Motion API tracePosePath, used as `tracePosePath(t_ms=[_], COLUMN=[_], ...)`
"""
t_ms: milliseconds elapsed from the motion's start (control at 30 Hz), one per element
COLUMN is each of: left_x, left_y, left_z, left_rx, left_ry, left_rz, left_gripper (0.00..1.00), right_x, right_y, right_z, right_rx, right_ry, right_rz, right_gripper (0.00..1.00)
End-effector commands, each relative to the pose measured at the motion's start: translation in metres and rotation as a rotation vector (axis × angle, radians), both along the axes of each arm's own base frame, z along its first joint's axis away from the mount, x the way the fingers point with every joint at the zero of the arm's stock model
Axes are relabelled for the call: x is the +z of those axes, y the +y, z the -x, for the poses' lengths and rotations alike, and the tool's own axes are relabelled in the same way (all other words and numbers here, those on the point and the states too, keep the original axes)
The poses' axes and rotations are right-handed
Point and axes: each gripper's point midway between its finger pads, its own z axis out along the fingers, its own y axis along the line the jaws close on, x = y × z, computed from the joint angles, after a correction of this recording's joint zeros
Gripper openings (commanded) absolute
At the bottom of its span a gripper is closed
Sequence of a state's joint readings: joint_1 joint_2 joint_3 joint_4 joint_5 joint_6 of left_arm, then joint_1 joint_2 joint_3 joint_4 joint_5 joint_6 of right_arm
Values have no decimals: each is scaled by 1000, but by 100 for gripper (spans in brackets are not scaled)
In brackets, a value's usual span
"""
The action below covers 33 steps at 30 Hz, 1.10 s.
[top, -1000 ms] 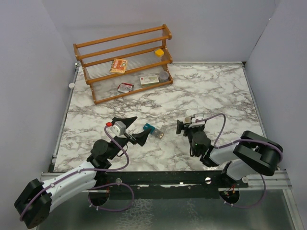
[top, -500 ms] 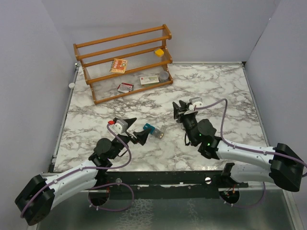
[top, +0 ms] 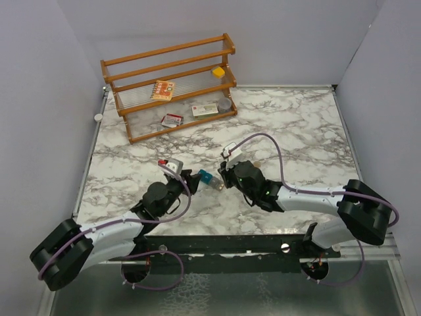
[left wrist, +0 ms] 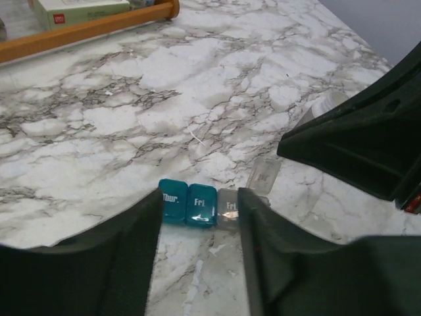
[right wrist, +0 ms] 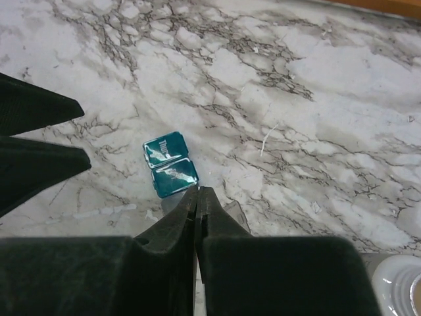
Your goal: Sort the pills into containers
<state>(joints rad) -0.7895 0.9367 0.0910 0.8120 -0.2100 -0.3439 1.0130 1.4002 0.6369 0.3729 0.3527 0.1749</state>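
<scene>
The containers (top: 209,178) are a short strip of teal and grey compartments (left wrist: 200,204) lying flat on the marble, marked "Thur." and "Fri." My left gripper (left wrist: 199,194) stands open, its tips either side of the strip's near edge. One grey lid (left wrist: 265,174) stands up beyond its right finger. My right gripper (right wrist: 197,191) is shut, its tips directly over the grey compartment next to the teal ones (right wrist: 170,164). From above, the left gripper (top: 192,179) and right gripper (top: 223,178) meet at the strip from both sides. Pills show in the open end compartment.
A small round bottle with a white cap (right wrist: 398,289) stands close to my right gripper. A wooden rack (top: 171,85) holding small boxes stands at the back left of the marble table (top: 296,125). Grey walls close both sides.
My right arm swung left to the strip and its gripper shut. My left gripper came down toward the strip and its jaws narrowed.
</scene>
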Motion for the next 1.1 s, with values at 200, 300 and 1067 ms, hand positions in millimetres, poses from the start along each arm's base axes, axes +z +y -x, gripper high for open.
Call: tracePosePath(t_ms=[200, 300, 1067], left_x=[4, -1, -41], left_y=[-8, -18, -33], left_z=[-19, -18, -30], left_rx=[38, -3, -14], left_ry=[0, 19, 106], left_rz=[-33, -43, -124], left_gripper=[11, 13, 49], right_x=[-6, -14, -39], right_y=[-6, -14, -39], right_z=[-13, -16, -24], right_rx=[-135, -186, -352], right_ry=[42, 53, 115], right_rz=[-5, 18, 48], right_gripper=[1, 1, 17])
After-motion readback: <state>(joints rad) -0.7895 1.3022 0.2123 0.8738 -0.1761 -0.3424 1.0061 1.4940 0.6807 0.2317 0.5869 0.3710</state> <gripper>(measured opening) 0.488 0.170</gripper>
